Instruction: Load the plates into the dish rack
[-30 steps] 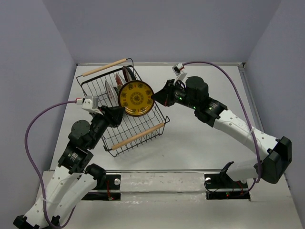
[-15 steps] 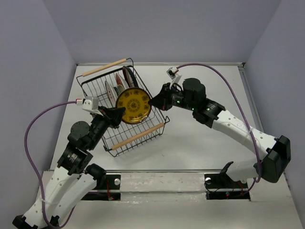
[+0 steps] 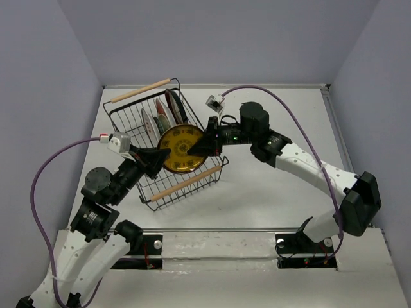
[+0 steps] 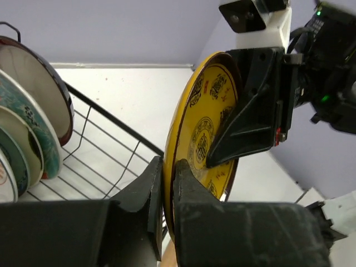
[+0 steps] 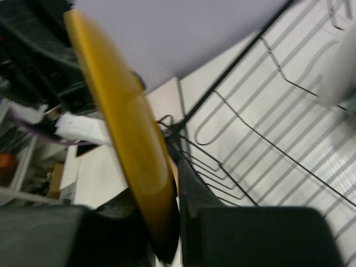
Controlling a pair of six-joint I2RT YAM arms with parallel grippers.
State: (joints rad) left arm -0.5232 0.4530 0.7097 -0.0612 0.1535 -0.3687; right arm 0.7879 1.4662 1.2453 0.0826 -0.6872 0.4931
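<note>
Yellow glaze stands out at once. The yellow plate is held in the air above the dish rack, over the half nearer the arms. Its patterned face is tipped up toward 6 o'clock. Across the rim it runs roughly from 9 o'clock to 3 o'clock, close to the line of the two wooden handles.

The left claw grips the plate at its 9 o'clock edge, jaws drawn in until only the rim's thickness sits between them. The right claw straddles the 3 o'clock edge, with one finger lying across the patterned face. I cannot tell whether it is squeezing or merely resting there.

Dark brown round medallions ring the plate's face and fill its centre. They look like ornamental characters, but none can be read.

Toward 11 o'clock in the rack, more plates stand upright in a row. Among them are a maroon-rimmed plate and a teal-patterned plate just beside it. The rack itself rests on the white worktop, its long axis running from 11 o'clock to 5 o'clock.
</note>
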